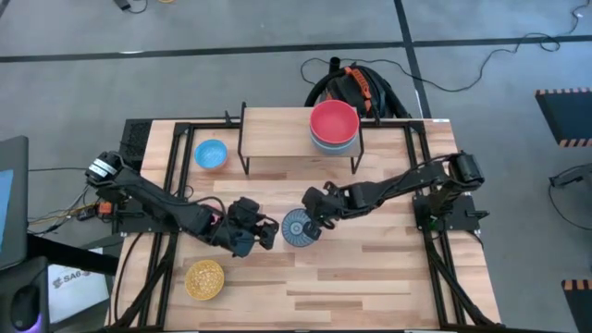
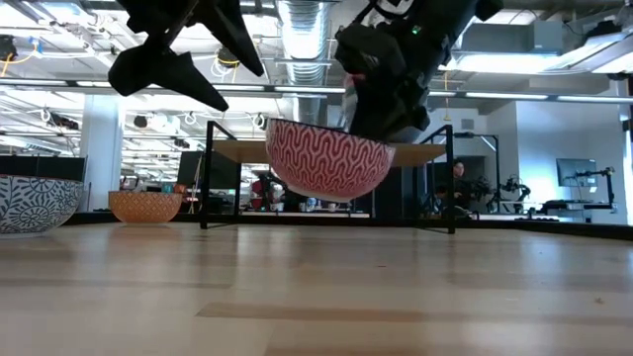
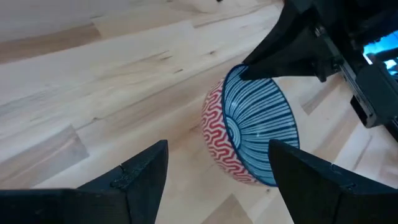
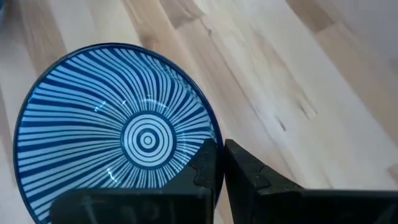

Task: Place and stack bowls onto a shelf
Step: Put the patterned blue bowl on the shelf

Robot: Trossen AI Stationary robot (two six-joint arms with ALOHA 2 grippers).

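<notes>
A bowl (image 1: 298, 228), blue-and-white striped inside and red wavy outside (image 2: 326, 158), hangs over the middle of the table, in front of the shelf (image 1: 277, 139). My right gripper (image 1: 317, 220) is shut on it. My left gripper (image 1: 265, 231) is open just left of the bowl, its fingers (image 3: 143, 177) apart and touching nothing. A red bowl (image 1: 334, 120) sits stacked in a pale blue one on the right end of the shelf. A blue bowl (image 1: 211, 154) and a yellow bowl (image 1: 204, 279) rest on the table. My right gripper (image 4: 221, 165) pinches the patterned bowl's rim (image 4: 210, 134) on its right side, one finger inside and one outside. It comes slanting down from the table's right. The bowl is lifted clear of the table (image 2: 326, 193), hanging a little tilted below the fingers.
The shelf's left and middle stretch (image 1: 273, 134) shows bare board. The blue bowl stands beside the shelf's left legs, the yellow one near the table's near left corner. In the low view two bowls (image 2: 30, 203) (image 2: 145, 206) stand at the left. Black frame rails run along both table sides.
</notes>
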